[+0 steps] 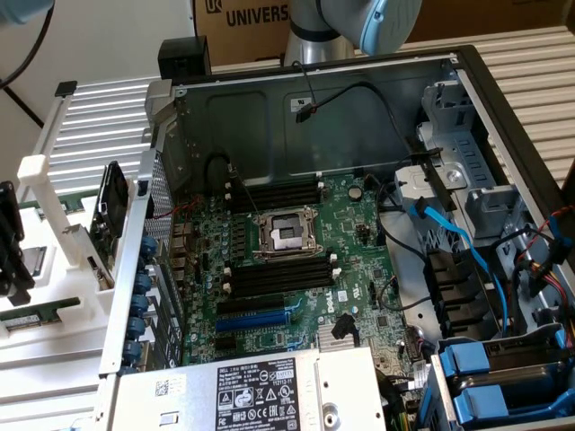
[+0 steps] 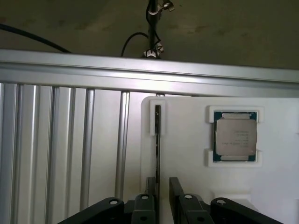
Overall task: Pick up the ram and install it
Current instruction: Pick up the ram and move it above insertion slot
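In the wrist view, the ram [image 2: 157, 140], a long narrow circuit-board stick seen edge-on as a thin dark line, stands upright on its long edge in a narrow slot of a white plastic holder [image 2: 187, 158]. The black gripper [image 2: 162, 183] sits at the near end of that slot. Its jaws are open, with a clear gap between the two fingers. The ram's near end runs into this gap, close beside one finger [image 2: 150, 186] and apart from the other, so nothing is clamped.

Beside the ram, in its own recess of the same holder, lies a square silver-topped processor chip [image 2: 235, 136] with a green border, well apart from the jaws. The holder rests on a ribbed aluminium counter [image 2: 56, 154], and a smooth aluminium rail [image 2: 93, 70] crosses beyond it.

The exterior view shows an open metal computer case [image 1: 269, 108] with a green motherboard [image 1: 359, 269] lying flat inside. Long black memory slots [image 1: 274, 193] sit on either side of a square metal processor socket [image 1: 286, 235], and none of them holds a stick. A blue slot [image 1: 256, 316] lies nearer the camera. The grey robot arm [image 1: 346, 27] rises behind the case.
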`<state>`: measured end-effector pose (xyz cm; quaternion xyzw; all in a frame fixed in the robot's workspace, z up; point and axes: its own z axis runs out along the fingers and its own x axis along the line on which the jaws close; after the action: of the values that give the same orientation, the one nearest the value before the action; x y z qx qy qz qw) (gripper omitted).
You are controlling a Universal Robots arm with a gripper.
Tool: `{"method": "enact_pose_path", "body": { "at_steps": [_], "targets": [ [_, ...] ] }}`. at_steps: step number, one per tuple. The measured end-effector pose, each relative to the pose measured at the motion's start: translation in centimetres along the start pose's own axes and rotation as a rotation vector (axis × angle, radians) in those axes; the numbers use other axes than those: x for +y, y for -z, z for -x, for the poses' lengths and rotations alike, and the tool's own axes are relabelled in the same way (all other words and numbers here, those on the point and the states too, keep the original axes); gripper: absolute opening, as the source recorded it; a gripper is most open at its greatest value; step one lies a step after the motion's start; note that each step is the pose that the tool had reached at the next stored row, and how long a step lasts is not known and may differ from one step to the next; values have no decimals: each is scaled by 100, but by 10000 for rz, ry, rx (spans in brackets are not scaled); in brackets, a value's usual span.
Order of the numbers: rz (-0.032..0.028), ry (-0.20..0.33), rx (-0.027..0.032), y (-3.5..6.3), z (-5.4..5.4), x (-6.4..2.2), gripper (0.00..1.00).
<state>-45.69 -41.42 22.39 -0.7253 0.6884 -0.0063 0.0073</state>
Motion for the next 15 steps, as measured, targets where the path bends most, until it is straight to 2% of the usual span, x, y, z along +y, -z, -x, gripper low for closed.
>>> {"method": "enact_pose_path", "body": {
  "at_steps": [4, 5, 8, 12, 15],
  "targets": [
    [3, 1, 1, -63, 0, 1, 26],
    [19, -1, 2, -100, 1, 2, 26],
    [67, -1, 0, -124, 1, 3, 26],
    [165, 0, -2, -151, 0, 3, 26],
    [190, -1, -1, -166, 0, 3, 26]
  ]
}}
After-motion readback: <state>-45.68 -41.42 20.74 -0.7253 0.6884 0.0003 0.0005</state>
